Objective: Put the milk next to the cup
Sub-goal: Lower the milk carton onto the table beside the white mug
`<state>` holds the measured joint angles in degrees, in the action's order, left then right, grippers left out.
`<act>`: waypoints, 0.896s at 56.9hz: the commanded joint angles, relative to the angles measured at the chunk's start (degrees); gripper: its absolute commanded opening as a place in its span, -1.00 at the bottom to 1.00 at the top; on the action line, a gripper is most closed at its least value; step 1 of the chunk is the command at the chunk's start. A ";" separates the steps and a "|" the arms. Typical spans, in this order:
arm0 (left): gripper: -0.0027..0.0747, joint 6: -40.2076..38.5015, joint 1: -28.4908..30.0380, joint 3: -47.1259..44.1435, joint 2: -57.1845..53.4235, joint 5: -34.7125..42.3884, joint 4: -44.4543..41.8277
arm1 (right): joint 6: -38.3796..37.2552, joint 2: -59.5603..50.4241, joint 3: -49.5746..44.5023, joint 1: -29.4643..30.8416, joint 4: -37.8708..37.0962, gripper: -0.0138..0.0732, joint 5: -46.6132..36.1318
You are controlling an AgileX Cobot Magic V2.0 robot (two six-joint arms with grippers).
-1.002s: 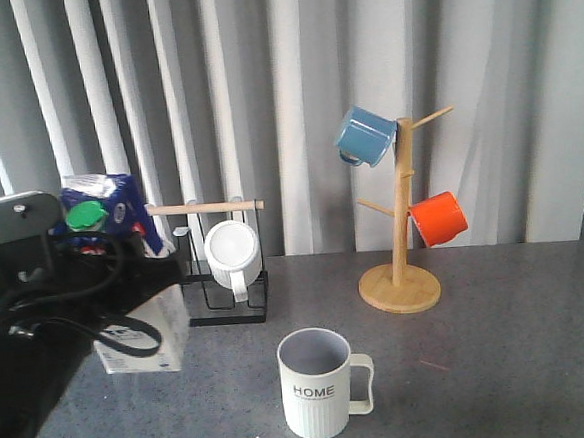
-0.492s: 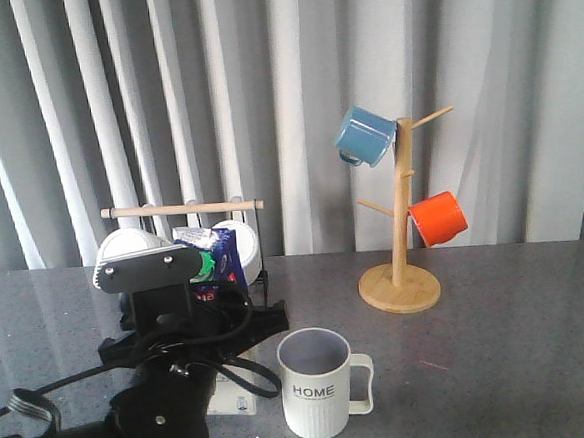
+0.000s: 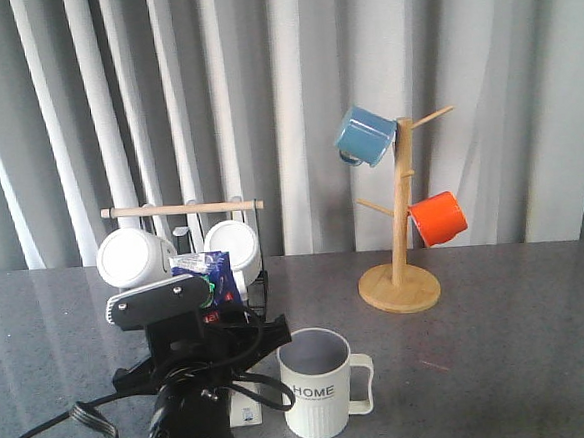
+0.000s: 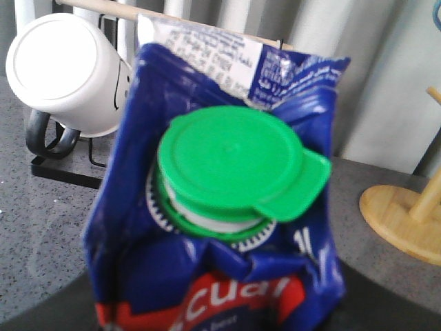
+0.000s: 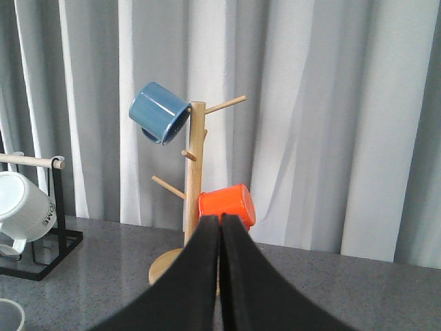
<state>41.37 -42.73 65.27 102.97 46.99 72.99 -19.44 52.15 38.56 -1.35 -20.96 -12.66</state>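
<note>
I see one grey table [image 3: 523, 363] carrying one wooden mug tree [image 3: 400, 221] with two enamel mugs, one black rack [image 3: 189, 256] with two white mugs, and one cup [image 3: 319, 383]. My left gripper [image 3: 197, 361] grips the one milk [image 3: 208, 278] carton just left of the cup. My right gripper [image 5: 220, 227] has its fingers pressed together, holding nothing.

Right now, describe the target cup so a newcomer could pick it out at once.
Start at the wooden mug tree at the back right of the grey table; come forward and left toward the near edge. The cup stands upright there, just right of the milk carried by the left arm. It alone is ribbed cream-white with black "HOME" lettering; the others hang on racks.
</note>
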 commanded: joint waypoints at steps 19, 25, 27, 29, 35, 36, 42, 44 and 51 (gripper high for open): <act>-0.93 -2.15 -0.30 1.81 -0.54 -1.60 -5.18 | 0.14 -0.63 1.89 0.33 -0.22 -0.70 -4.04; -0.93 -2.15 -0.30 1.81 -0.28 -1.84 -5.15 | 0.14 -0.63 1.89 0.33 -0.22 -0.70 -4.04; -0.93 -2.15 -0.30 1.81 -0.28 -1.97 -5.15 | 0.14 -0.63 1.89 0.33 -0.22 -0.70 -4.04; -0.93 -2.15 -0.30 1.81 -0.28 -1.97 -5.15 | 0.14 -0.63 1.89 0.33 -0.22 -0.70 -4.04; -0.93 -2.15 -0.30 1.81 -0.28 -2.46 -5.15 | 0.14 -0.63 1.89 0.33 -0.22 -0.70 -4.04; -0.93 -2.15 -0.30 1.81 -0.28 -2.72 -5.15 | 0.14 -0.63 1.89 0.33 -0.22 -0.70 -4.04; -0.93 -2.15 -0.30 1.81 -0.28 -3.42 -5.15 | 0.14 -0.63 1.89 0.33 -0.22 -0.70 -4.04; -0.93 -2.15 -0.30 1.81 -0.28 -3.55 -5.15 | 0.14 -0.63 1.89 0.33 -0.22 -0.70 -4.04; -0.93 -2.15 -0.30 1.81 -0.28 -3.63 -5.15 | 0.14 -0.63 1.89 0.33 -0.22 -0.70 -4.04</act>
<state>39.84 -42.85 65.59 105.04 42.90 69.45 -19.44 52.15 38.56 -1.35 -20.96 -12.66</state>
